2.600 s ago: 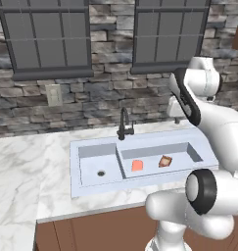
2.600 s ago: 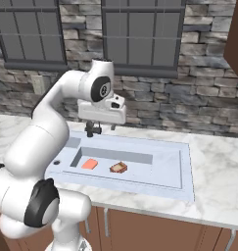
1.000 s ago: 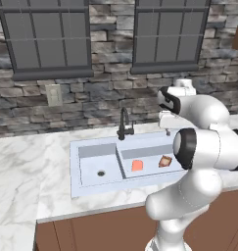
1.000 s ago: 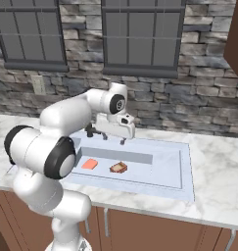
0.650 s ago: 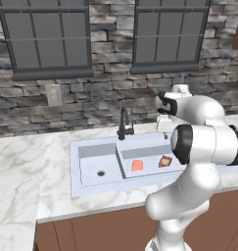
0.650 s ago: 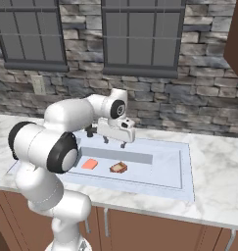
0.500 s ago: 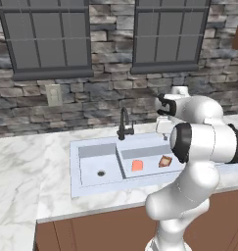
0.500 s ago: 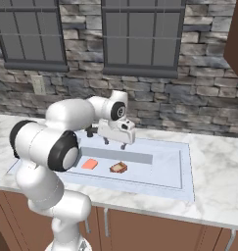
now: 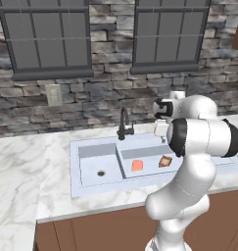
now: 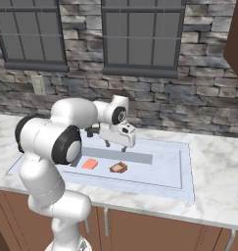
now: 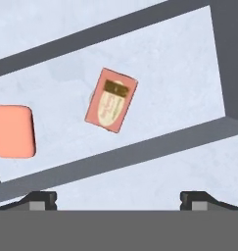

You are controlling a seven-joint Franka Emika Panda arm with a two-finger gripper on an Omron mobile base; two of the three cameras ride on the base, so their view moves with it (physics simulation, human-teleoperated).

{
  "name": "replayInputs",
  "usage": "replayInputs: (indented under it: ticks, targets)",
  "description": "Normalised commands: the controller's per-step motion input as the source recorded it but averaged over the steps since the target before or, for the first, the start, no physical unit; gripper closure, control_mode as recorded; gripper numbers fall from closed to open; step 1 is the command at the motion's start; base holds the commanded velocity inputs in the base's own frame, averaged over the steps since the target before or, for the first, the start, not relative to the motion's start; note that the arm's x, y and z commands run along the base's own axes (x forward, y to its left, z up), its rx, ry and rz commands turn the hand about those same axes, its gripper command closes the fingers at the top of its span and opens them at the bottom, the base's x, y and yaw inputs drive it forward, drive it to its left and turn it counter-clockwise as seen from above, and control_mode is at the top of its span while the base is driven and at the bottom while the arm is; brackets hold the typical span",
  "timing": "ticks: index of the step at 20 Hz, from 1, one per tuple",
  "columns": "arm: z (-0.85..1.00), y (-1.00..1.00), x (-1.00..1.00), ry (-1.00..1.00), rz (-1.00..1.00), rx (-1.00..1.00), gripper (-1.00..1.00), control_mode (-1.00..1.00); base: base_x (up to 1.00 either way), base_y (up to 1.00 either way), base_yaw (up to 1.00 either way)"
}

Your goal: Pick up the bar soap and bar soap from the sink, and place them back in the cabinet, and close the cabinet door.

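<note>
My gripper (image 11: 118,198) hangs wide open and empty over the sink (image 10: 184,162). Tan bar soap (image 11: 111,100) lies straight below on the basin floor, long axis tilted; orange bar soap (image 11: 12,131) beside it.

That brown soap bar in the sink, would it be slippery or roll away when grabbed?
The brown soap bar is a flat block lying on the basin floor, so it probably slides rather than rolls. It looks rigid and light. The open gripper hovers above it.
</note>
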Motion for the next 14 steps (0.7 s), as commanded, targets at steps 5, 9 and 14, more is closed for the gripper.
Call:
replayInputs:
  ticks: [5,9,14]
  targets:
    - [-0.21,-0.01,0.18,0.0,0.0,0.0,-1.0,-1.0,0.0,0.0,0.0]
    - [-0.21,-0.02,0.1,0.0,0.0,0.0,-1.0,-1.0,0.0,0.0,0.0]
    - [-0.25,0.0,0.15,0.0,0.0,0.0,-1.0,-1.0,0.0,0.0,0.0]
